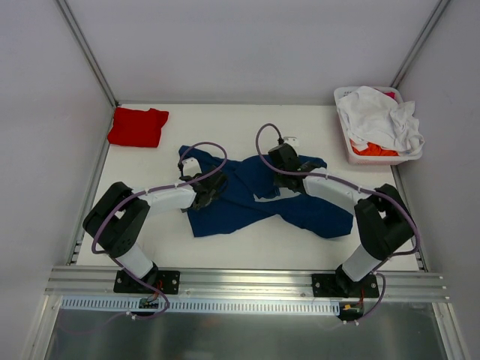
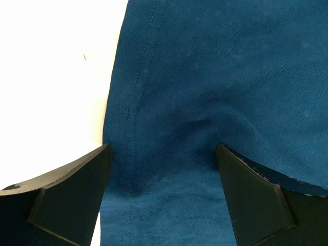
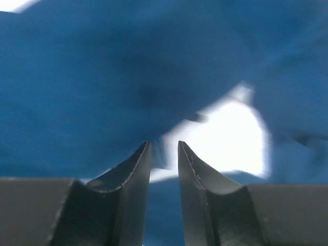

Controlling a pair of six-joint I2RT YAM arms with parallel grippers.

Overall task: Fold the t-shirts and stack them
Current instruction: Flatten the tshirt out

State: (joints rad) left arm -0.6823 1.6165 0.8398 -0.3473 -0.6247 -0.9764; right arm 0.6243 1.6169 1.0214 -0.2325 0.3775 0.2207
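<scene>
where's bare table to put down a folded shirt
Free: the far strip between the red shirt and the basket, and the near strip between the navy shirt and the rail. Crowded: the middle, where that shirt sprawls.

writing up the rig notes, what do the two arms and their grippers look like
Both the left arm and right arm have bulky black joints with white links between, on black base plates. A thin purple cable loops along each. The left gripper has flat black wedge-shaped fingers; the right gripper shows dark fingers tapering to narrow tips.
</scene>
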